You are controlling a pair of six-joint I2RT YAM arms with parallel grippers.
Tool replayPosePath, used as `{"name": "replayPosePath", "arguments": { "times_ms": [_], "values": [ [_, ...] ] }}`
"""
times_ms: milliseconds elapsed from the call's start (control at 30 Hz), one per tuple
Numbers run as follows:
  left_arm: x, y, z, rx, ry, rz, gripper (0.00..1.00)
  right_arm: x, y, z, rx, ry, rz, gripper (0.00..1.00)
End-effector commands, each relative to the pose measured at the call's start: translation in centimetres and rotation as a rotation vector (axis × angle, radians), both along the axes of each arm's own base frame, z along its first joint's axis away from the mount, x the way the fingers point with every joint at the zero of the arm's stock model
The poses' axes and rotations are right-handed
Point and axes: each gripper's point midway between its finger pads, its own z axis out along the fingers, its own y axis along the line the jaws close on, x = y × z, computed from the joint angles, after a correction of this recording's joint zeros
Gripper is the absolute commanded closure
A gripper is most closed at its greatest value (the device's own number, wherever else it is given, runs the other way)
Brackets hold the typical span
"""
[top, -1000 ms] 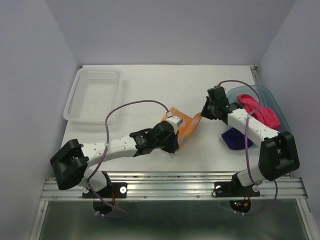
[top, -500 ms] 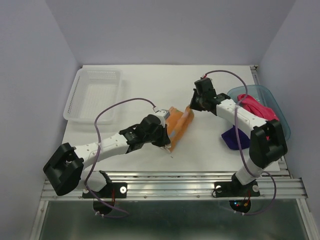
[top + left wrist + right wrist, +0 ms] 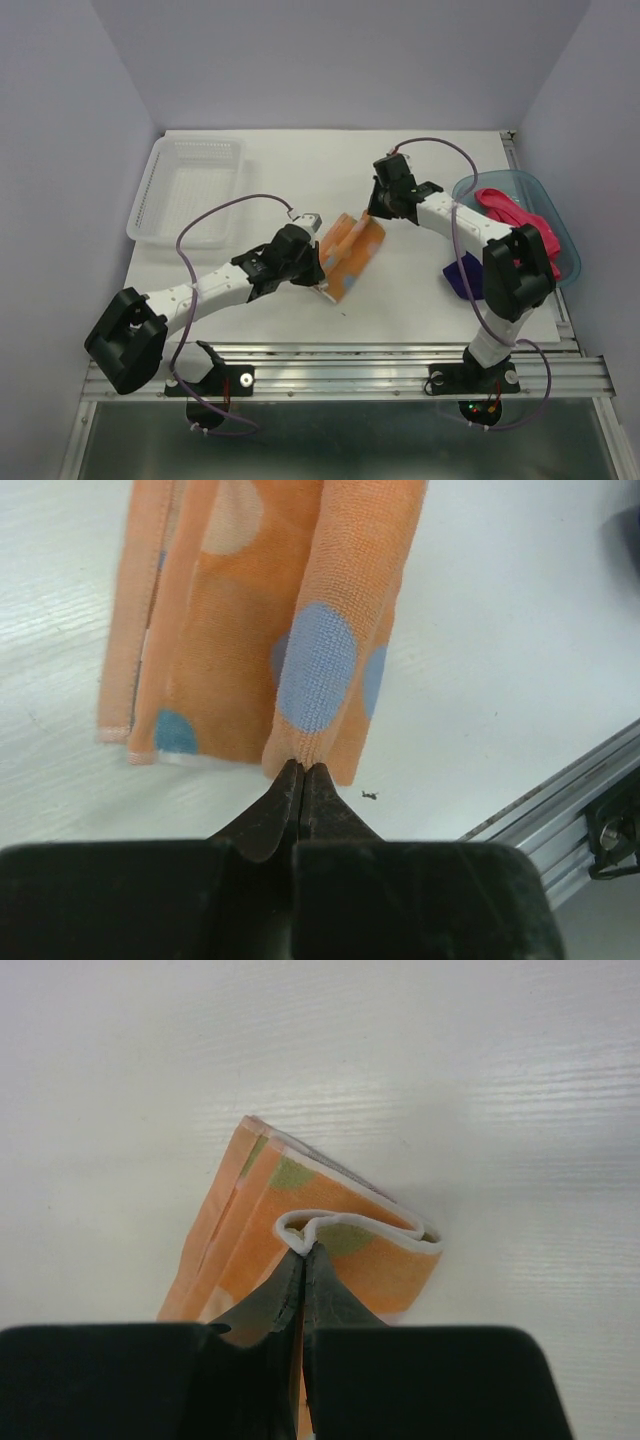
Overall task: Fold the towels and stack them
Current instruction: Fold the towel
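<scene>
orange towel is staying in place on the table while both arms fold its held edge over to the left. a second ago that edge was further to the right; now it is over the rest of the towel. the left gripper has swung left with it, and the right gripper has reached further out, leaving the tub well behind.

the left gripper is pinching the near end of the towel, fingers closed tight on a fold with bluish dots, and the cloth is running away from it in long pleats. the right gripper is clamped on the far end, fingers pressed together on a white-hemmed edge that is curling over in a loop, with the rest of the towel bunched in layers. the towel is stretching between the two grips as a narrow folded strip, slanting from near-left to far-right. the rest of it is lying on the table.

over to the containers: the clear plastic basket is sitting at the far left of the table, well apart from the action. the teal translucent tub is at the right edge, and the pink-red towel is lying in it in a loose heap. the dark purple towel is lying on the table just beside the tub's near-left side, partly hidden by the right arm.
</scene>
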Motion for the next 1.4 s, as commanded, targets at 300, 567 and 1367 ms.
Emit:
{"name": "replayPosePath", "arguments": {
  "times_ms": [300,567,1367],
  "values": [
    [1.3,2.8,-1.7,0.086,0.037,0.105,1.00,4.6,2.7,1.4,0.031,-0.083,0.014,0.99],
    [2.2,3.9,-3.4,0.130,0.084,0.144,0.93,5.6,3.0,0.0,0.013,-0.057,0.009,0.99],
    [1.7,4.3,0.7,-0.096,0.013,0.277,0.01,2.4,1.9,4.6,0.065,-0.152,0.052,0.00]
  ]
}}
